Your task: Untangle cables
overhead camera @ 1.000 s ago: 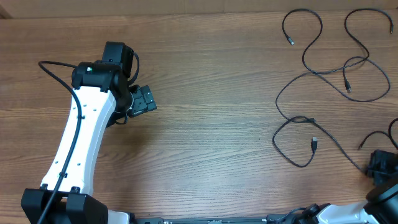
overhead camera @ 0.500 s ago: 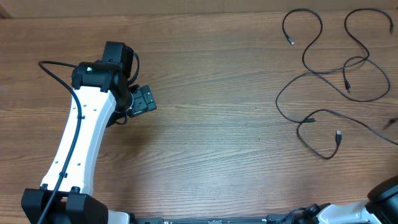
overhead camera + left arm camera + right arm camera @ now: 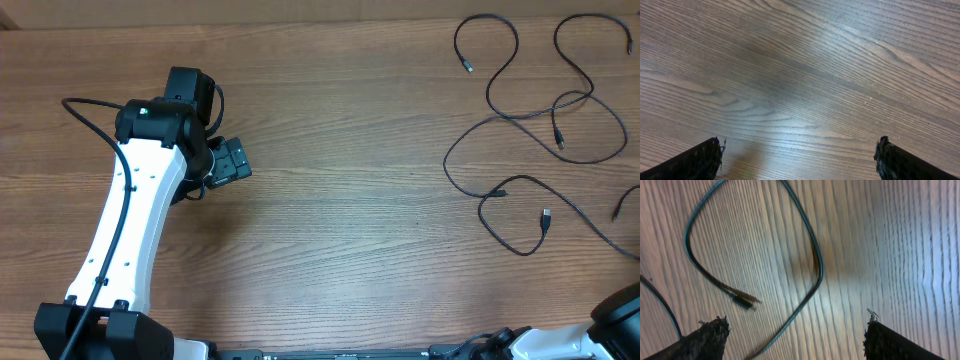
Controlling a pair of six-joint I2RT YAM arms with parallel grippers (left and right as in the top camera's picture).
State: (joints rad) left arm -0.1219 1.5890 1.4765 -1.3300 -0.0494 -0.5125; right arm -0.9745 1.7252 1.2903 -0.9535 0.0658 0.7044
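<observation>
Two tools on show, and both stand wide apart. The right tool [image 3: 795,342] comes first: its dark fingertips [image 3: 707,335] sit at the bottom corners of the wrist view, well separated, with nothing clamped between them. It hangs above the wood-grain counter [image 3: 900,255]. Just beyond it, one of the cables [image 3: 817,270] lies flat in a big open loop that swings round from the top and trails down toward the gap between the fingers. A small plug end [image 3: 742,301] rests inside that loop. Another thin strand clips the left edge of the same view.

Over to the left tool [image 3: 799,162]: jaws fully spread, gripping nothing, only bare wood grain below it. From overhead, the white left arm [image 3: 130,230] reaches up the left side of the counter, well apart from the cords.

All the thin black cords lie on the far right of the counter in loose curves. Several cross one another near the top right. One long strand sweeps down into a loop ending in a plug tip [image 3: 546,216], and another runs off the right edge.
</observation>
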